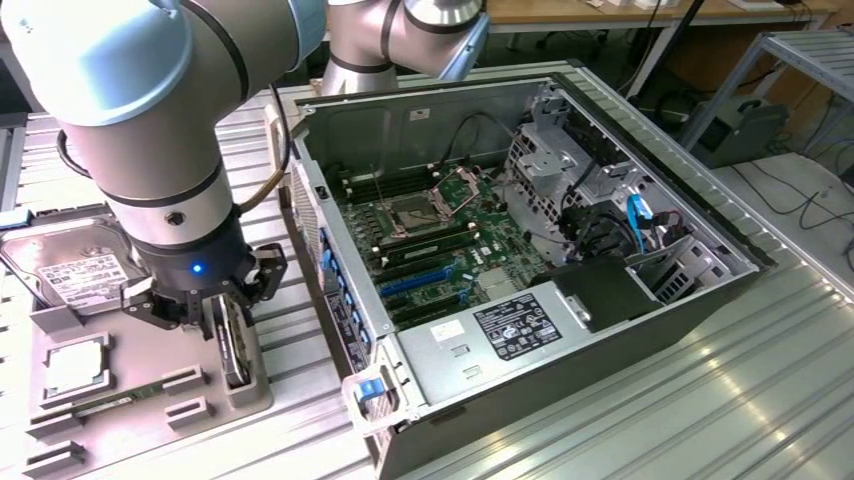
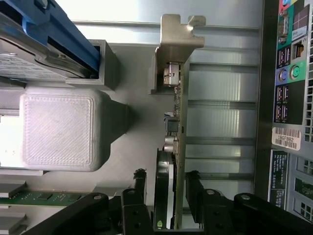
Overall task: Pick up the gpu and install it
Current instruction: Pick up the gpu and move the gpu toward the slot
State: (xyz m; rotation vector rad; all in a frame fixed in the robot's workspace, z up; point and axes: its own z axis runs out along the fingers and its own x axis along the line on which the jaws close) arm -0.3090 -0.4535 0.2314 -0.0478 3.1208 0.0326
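Observation:
The gpu (image 1: pixel 238 352) stands on its edge in a slot of the grey parts tray (image 1: pixel 256 398), at the exterior view's left beside the open computer case (image 1: pixel 400 420). In the wrist view the gpu (image 2: pixel 177 122) is a thin dark board with its silver bracket (image 2: pixel 172 39) at the far end. My gripper (image 1: pixel 216 322) is lowered straight over it. The gripper (image 2: pixel 166 182) has one black finger (image 2: pixel 140 183) on each side of the card, with narrow gaps showing, so it stands open around the card.
On the tray lie a silver hard drive (image 1: pixel 67 262), a square CPU (image 1: pixel 75 366) and a RAM stick (image 1: pixel 110 404). The case's motherboard (image 1: pixel 441 235) shows blue slots (image 1: pixel 416 282). The case's rear port panel (image 2: pixel 291 98) is close beside the card.

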